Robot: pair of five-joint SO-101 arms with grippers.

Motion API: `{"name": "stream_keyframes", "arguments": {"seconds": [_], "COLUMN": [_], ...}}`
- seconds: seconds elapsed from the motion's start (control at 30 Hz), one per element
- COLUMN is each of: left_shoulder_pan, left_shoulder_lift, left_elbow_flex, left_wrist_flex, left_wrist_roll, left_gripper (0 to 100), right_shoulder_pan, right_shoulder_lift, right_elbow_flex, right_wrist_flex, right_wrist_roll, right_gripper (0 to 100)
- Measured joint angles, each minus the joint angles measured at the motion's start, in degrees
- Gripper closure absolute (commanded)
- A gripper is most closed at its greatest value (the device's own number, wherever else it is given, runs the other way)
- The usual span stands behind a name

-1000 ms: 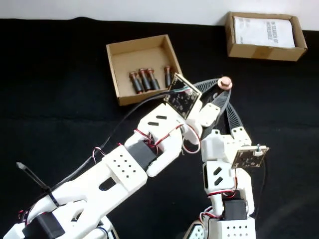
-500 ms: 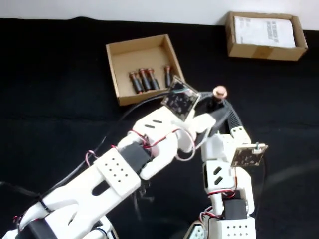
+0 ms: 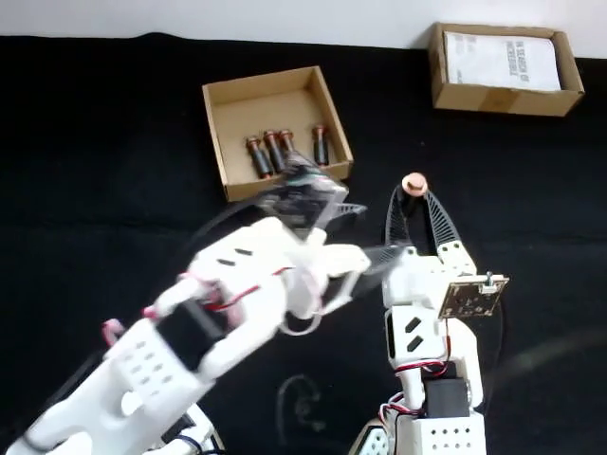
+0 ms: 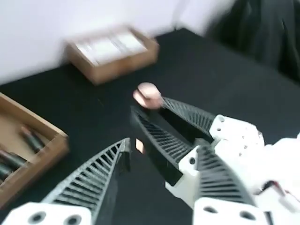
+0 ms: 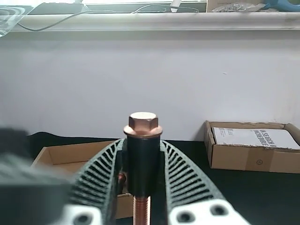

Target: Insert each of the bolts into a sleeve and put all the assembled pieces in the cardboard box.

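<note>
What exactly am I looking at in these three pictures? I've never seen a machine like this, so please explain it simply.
These are two small white robot arms, the left arm and the right arm, at a black table. One picture is from a fixed camera looking down; the other two are from little cameras on each arm's wrist. Each arm ends in a claw with two dark ribbed fingers. The right claw is shut on a black sleeve with a copper-headed bolt standing in it. The left claw is open, holds nothing, and is close by. On the table lies an open cardboard box with several finished pieces inside. Farther back is a second box holding a printed sheet.
</note>
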Motion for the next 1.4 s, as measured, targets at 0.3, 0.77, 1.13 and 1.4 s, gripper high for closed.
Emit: {"name": "stream_keyframes", "arguments": {"seconds": [0.3, 0.77, 1.13, 1.4], "left_shoulder_pan": [-21.5, -39.8, -47.6, -49.2], "left_shoulder_lift": [-17.9, -46.7, -46.8, -46.8], "left_elbow_flex": [9.3, 42.9, 55.0, 55.2], "left_wrist_flex": [2.0, 1.8, -11.9, -8.8], "left_wrist_roll": [0.0, 0.0, 0.0, 0.0], "left_gripper": [98, 98, 98, 98], "right_shoulder_pan": [-2.2, -7.2, -8.5, -11.9], "right_shoulder_lift": [0.1, 38.2, 74.5, 97.1], "right_elbow_flex": [-3.8, -41.8, -72.3, -92.4], "right_wrist_flex": [5.9, 17.1, 28.3, 30.6], "right_wrist_roll": [0.0, 0.0, 0.0, 0.0], "right_gripper": [99.2, 99.2, 99.2, 99.2]}}
